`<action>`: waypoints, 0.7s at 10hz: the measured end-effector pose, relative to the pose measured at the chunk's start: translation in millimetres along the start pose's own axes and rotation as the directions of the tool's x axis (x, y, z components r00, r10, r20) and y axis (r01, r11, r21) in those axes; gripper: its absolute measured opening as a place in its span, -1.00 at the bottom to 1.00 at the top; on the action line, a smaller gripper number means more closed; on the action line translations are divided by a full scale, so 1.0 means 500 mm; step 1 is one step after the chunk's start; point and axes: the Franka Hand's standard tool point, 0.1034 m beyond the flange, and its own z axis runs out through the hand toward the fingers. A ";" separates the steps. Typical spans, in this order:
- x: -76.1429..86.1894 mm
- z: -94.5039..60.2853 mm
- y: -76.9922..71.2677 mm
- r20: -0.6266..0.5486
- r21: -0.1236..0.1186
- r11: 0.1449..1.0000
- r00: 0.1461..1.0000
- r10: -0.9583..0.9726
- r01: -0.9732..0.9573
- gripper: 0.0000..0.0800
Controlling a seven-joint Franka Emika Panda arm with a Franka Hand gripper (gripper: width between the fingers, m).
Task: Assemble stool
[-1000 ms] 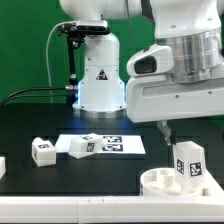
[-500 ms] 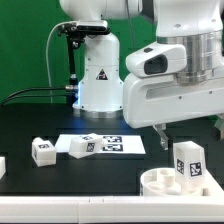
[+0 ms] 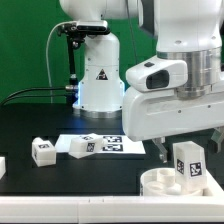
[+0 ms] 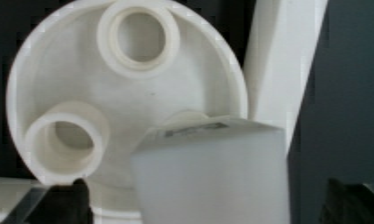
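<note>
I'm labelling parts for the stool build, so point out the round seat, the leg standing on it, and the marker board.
Seat (image 3: 148, 183), exterior view, on its rim.
Leg standing on the seat (image 3: 187, 163), exterior view, on its tagged face.
Marker board (image 3: 127, 146), exterior view, on its end nearest the seat.

Arm (image 3: 178, 40) reaching down at exterior view's right; wrist vertical; tool (image 3: 187, 146) pointing down, jaws spread wide.

Seat (image 4: 166, 90) blurred, cropped in wrist view
</note>
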 end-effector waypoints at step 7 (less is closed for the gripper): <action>0.002 -0.002 -0.005 0.008 0.002 0.924 0.924 0.383 -0.383 -0.16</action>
